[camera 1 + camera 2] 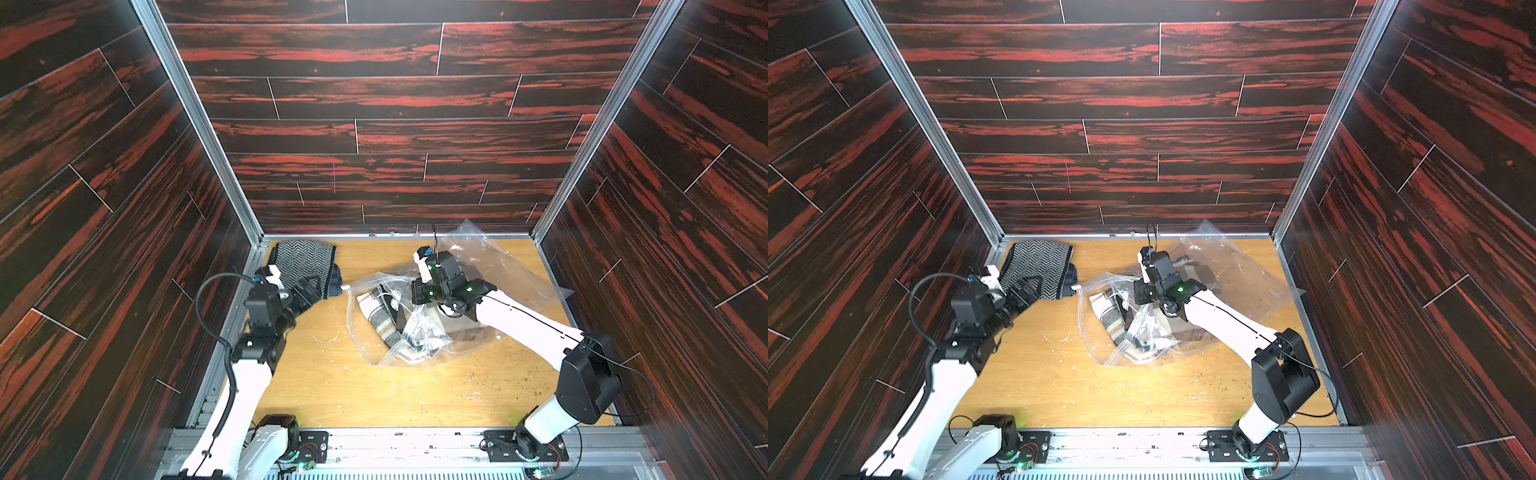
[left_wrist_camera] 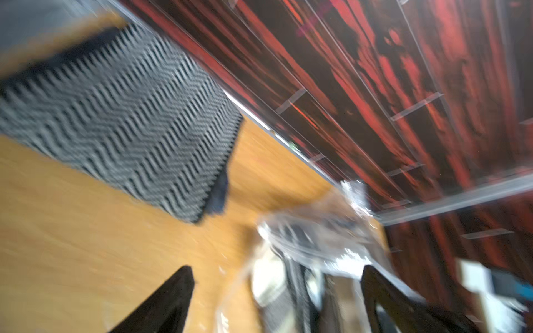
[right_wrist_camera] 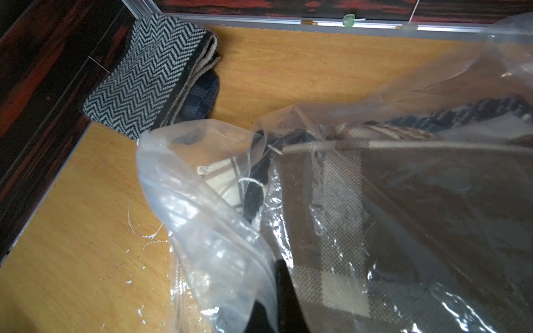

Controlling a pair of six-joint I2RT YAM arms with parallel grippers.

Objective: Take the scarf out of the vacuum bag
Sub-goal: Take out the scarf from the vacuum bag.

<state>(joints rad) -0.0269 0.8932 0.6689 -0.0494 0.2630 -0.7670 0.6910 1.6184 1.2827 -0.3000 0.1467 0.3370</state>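
While the wooden table (image 1: 332, 386) spreads beneath it, the vacuum bag (image 1: 503, 270) lies crumpled, and we see a plaid scarf (image 1: 376, 316) inside the bag. A folded herringbone scarf (image 1: 301, 259) rests outside the bag, just beside its zip-edged end. The left gripper (image 2: 277, 269) hangs near that same end of the bag with its fingers spread and nothing between them, while the right gripper (image 3: 284, 276) is pressed together on a fold of the bag's film.
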